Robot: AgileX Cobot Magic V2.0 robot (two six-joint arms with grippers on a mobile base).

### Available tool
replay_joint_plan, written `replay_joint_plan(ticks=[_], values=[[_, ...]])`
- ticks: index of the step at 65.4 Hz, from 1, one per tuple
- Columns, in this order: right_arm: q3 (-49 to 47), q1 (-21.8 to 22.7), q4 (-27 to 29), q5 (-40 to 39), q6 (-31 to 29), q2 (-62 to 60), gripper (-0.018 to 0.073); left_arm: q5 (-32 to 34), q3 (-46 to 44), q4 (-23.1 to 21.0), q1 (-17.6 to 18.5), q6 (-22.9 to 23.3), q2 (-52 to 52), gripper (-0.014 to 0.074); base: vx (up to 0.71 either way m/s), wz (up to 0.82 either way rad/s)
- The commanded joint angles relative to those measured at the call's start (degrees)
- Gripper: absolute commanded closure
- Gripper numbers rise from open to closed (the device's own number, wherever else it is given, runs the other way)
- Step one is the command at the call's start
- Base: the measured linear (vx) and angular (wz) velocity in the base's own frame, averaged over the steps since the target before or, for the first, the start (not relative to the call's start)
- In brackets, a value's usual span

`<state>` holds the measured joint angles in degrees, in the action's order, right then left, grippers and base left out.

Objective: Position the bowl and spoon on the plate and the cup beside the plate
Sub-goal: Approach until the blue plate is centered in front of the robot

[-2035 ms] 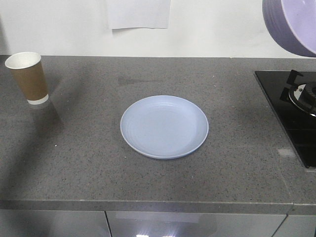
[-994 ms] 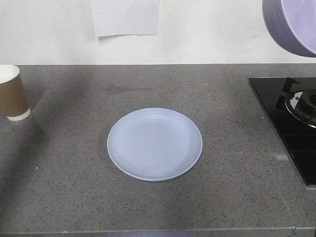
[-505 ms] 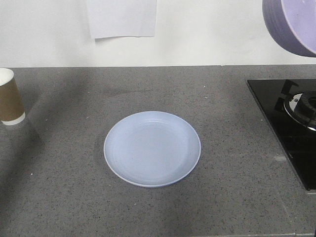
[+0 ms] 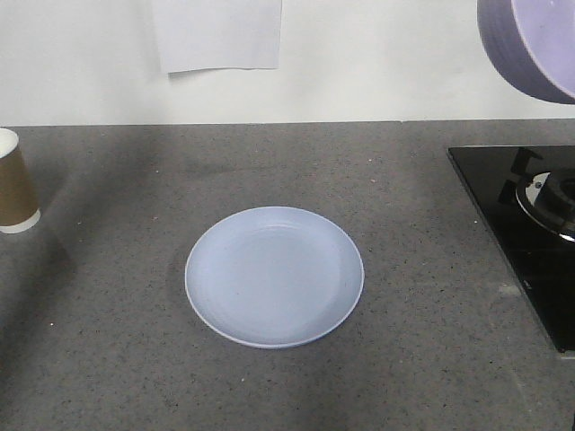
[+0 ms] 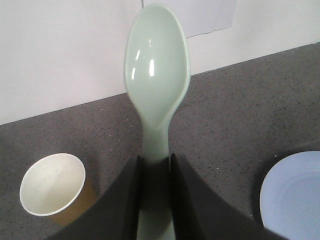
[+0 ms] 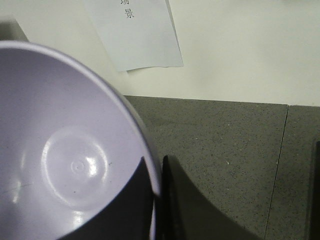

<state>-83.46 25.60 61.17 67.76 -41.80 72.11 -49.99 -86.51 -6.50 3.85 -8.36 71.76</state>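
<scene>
The left end effector [image 5: 155,165] is closed narrowly on the flat handle of the spoon [image 5: 156,75]. It holds the spoon in the air with the scoop pointing toward the far wall, the cup [image 4: 15,184] below to its left and the plate [image 4: 274,289] below to its right. The right end effector [image 6: 157,187] pinches the rim of the bowl [image 4: 530,45], one finger inside and one outside, and holds it tilted in the air, high at the right. The plate lies flat in the middle of the grey worktop [image 4: 413,359]. The cup stands upright at the left edge, well apart from the plate. A black hob [image 4: 526,242] sits at the right.
</scene>
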Motion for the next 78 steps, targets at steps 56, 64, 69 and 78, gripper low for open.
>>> replay_joint_plan(ticks=[56, 64, 69, 78], values=[[-1.66, 0.23, 3.7, -1.91, -0.47, -1.41, 0.0565, 3.82, -1.53, -0.75, 0.22, 0.42, -1.34, 0.0603, 0.03, -0.01], [-1.66, 0.23, 3.7, -1.91, -0.47, -1.41, 0.0565, 3.82, -1.53, -0.75, 0.22, 0.42, -1.34, 0.0603, 0.04, 0.02], [-1.66, 0.23, 3.7, -1.91, -0.47, -1.41, 0.0565, 3.82, -1.53, -0.75, 0.22, 0.42, -1.34, 0.0603, 0.03, 0.01], [-1.66, 0.23, 3.7, -1.91, -0.47, -1.41, 0.0565, 3.82, -1.53, -0.75, 0.22, 0.42, -1.34, 0.0603, 0.03, 0.02]])
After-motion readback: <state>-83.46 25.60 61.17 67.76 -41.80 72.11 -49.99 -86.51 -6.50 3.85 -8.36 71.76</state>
